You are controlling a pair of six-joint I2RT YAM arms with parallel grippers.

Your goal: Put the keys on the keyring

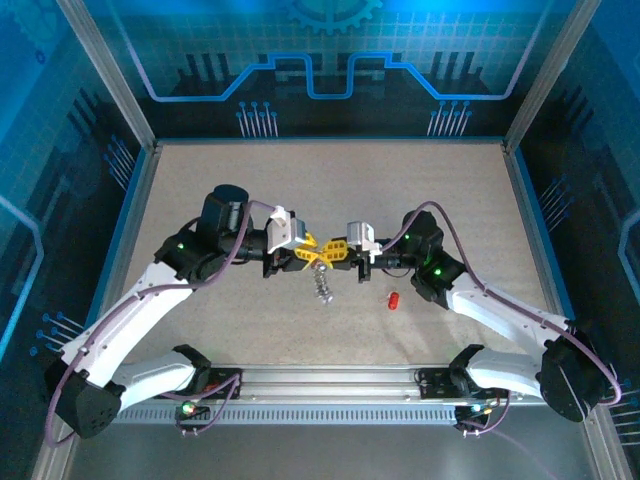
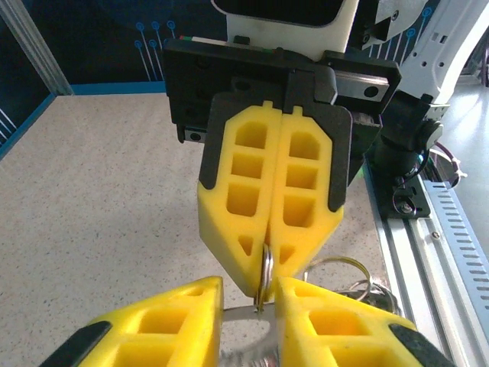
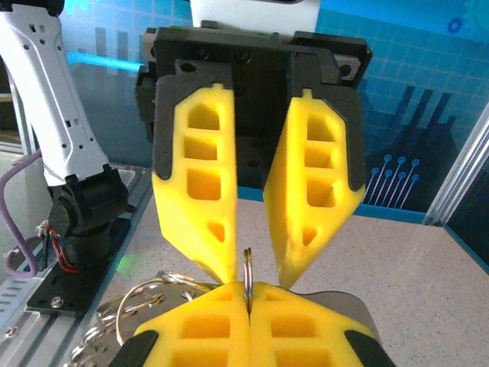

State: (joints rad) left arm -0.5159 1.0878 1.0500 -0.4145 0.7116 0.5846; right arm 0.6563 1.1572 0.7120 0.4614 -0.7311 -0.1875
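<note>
Keyring [image 3: 248, 267]: pinched edge-on between closed right fingers [image 3: 206, 329]; left fingers [image 3: 202, 191] narrowly parted astride it. Red cylinder [image 1: 393, 299]: tabletop [image 1: 300, 180], beside right fingers.

Keyring [image 3: 247, 264] glossy metal; table [image 1: 250, 200] matt (speckled).

The left tool [image 2: 250, 310] showed at the bottom edge, its two yellow fingers standing apart with a narrow gap between them. Facing it, the right tool [image 2: 269, 279] pointed down toward the camera, its yellow fingers pressed flat together and pinching the keyring [image 2: 261, 298], which was seen edge-on as a thin grey band. The band's lower end reached into the gap between the left fingers. Just to its right, pale wire loops [image 2: 348, 267] showed above the nearer finger. The speckled beige counter [image 2: 99, 191] spread to the left, and a slotted metal rail [image 2: 451, 245] ran along the right.
</note>
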